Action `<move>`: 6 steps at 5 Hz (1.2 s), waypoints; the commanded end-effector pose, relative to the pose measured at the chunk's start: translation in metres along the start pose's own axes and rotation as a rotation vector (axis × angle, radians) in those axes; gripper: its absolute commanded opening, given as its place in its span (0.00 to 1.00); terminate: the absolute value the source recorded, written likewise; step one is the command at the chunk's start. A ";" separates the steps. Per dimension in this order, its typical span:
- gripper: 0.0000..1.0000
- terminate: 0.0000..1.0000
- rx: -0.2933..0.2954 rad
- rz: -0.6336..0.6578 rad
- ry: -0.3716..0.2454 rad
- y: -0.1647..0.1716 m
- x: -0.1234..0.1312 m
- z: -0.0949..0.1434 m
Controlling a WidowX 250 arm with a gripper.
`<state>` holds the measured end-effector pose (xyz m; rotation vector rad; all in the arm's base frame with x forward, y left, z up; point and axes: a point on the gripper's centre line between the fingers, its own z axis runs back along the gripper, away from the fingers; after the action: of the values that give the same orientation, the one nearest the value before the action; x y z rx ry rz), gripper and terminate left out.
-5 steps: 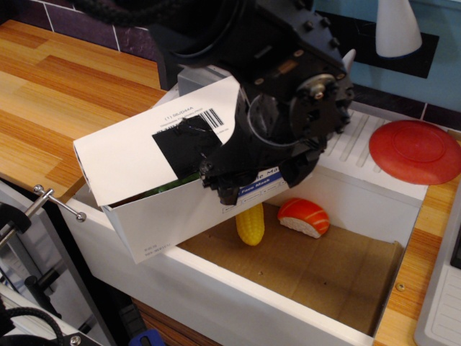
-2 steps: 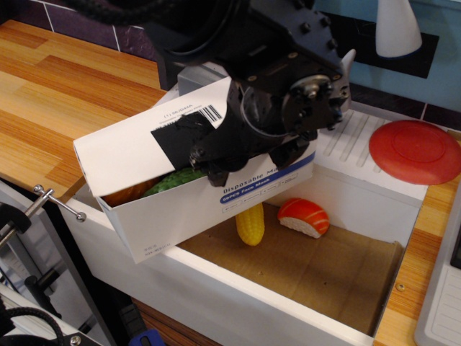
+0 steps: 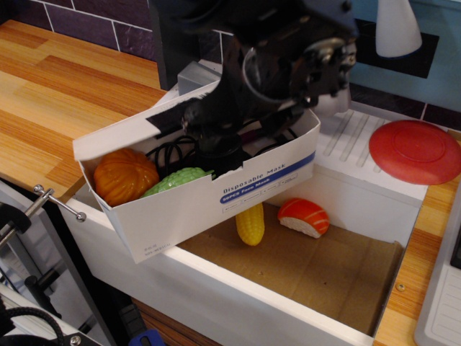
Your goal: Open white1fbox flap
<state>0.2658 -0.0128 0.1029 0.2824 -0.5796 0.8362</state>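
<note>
The white1fbox (image 3: 216,196), with a blue stripe and "Disposable Mask" on its long side, rests tilted on the left rim of the sink basin. Its flap (image 3: 115,137) is raised, stands almost edge-on along the box's back side, and shows a patch of black tape. My black gripper (image 3: 216,140) hangs over the open box at the flap's raised edge and seems closed on it; its fingers are dark and blurred. Inside the box lie an orange round fruit (image 3: 124,175), a green vegetable (image 3: 176,180) and a black cable (image 3: 171,153).
The white sink basin (image 3: 238,295) has a brown cardboard floor holding a toy corn cob (image 3: 250,223) and a salmon sushi piece (image 3: 304,216). A red disc (image 3: 415,150) lies at the right, a white cone (image 3: 397,25) behind it. A metal clamp (image 3: 57,202) juts at the left.
The flap has swung up from nearly closed to almost upright as my gripper rose and moved back. The box's contents now show.
</note>
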 end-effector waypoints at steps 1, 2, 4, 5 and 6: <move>1.00 0.00 -0.041 -0.072 -0.124 -0.004 0.053 0.004; 1.00 0.00 -0.044 -0.105 -0.141 -0.004 0.082 -0.006; 1.00 0.00 -0.038 -0.120 -0.107 -0.001 0.126 -0.025; 1.00 0.00 -0.052 -0.114 -0.125 -0.002 0.132 -0.044; 1.00 0.00 -0.071 -0.120 -0.065 -0.006 0.139 -0.057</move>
<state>0.3609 0.0939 0.1166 0.2736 -0.5956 0.6864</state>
